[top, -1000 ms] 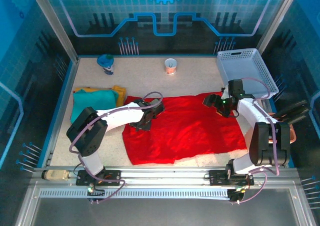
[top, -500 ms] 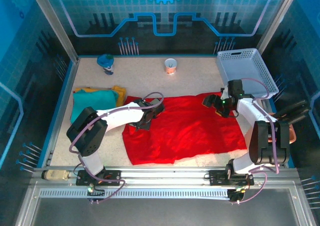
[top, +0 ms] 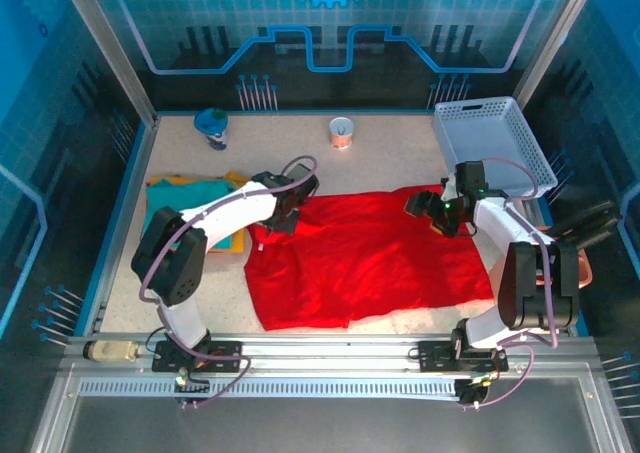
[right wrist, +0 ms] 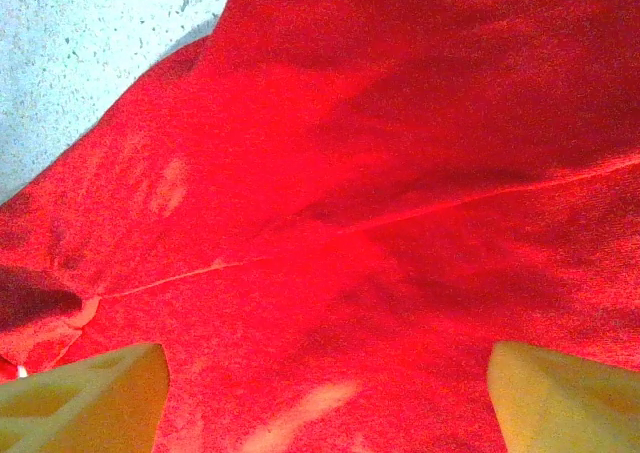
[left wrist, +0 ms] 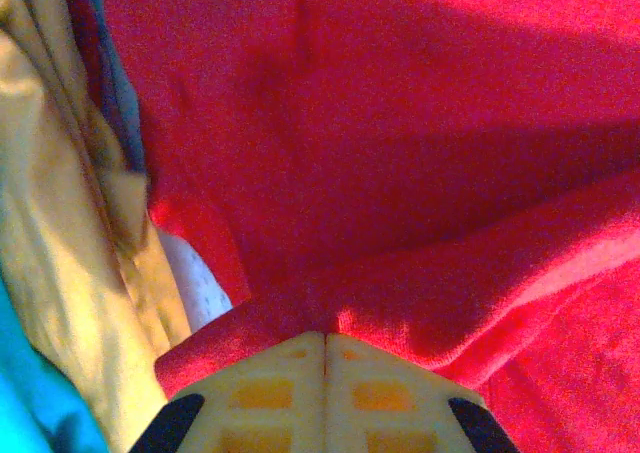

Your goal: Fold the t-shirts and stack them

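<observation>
Left wrist: your left gripper (left wrist: pixel 325 341) clamps the red t-shirt (left wrist: pixel 400 123) to lift a fold. Your right gripper (right wrist: pixel 325 398) hangs wide above it.

Matt knit cloth with a fine fuzzy nap is seen on the red t-shirt (top: pixel 370 258). Left of it, teal t-shirt (top: pixel 188 197) and yellow t-shirt (left wrist: pixel 60 273): matt creased cloth. Beyond it, tabletop (top: pixel 400 153): speckled, matt. To its right, basket (top: pixel 490 133): smooth white plastic lattice.

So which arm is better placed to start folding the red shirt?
Left. The left hand is shut on an edge of the red shirt, beside the folded stack; the right hand hangs open over the opposite edge, gripping nothing.
</observation>
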`<action>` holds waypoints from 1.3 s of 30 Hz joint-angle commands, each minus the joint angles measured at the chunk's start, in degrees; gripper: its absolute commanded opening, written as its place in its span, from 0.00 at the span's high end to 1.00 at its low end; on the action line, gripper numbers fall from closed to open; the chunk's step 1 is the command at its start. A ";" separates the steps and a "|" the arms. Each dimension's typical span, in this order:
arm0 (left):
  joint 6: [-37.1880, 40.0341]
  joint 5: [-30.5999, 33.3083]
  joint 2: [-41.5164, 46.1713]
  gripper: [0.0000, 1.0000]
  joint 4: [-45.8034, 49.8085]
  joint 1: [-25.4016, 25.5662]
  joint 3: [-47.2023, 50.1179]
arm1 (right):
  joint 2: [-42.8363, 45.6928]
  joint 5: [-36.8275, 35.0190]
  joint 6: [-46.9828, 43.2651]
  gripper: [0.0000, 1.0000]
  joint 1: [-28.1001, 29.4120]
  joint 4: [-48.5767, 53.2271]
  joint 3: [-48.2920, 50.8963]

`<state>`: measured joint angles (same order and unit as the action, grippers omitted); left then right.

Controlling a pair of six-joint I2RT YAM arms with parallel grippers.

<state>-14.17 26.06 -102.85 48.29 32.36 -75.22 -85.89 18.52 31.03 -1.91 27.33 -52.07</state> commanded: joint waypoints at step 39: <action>-30.96 -28.90 9.56 0.58 -27.00 -10.75 22.21 | -1.95 3.32 -0.44 0.18 0.07 -2.37 3.03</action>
<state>-43.66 -0.78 -92.95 23.51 22.17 -53.41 -87.42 20.56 31.03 -1.91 24.82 -49.43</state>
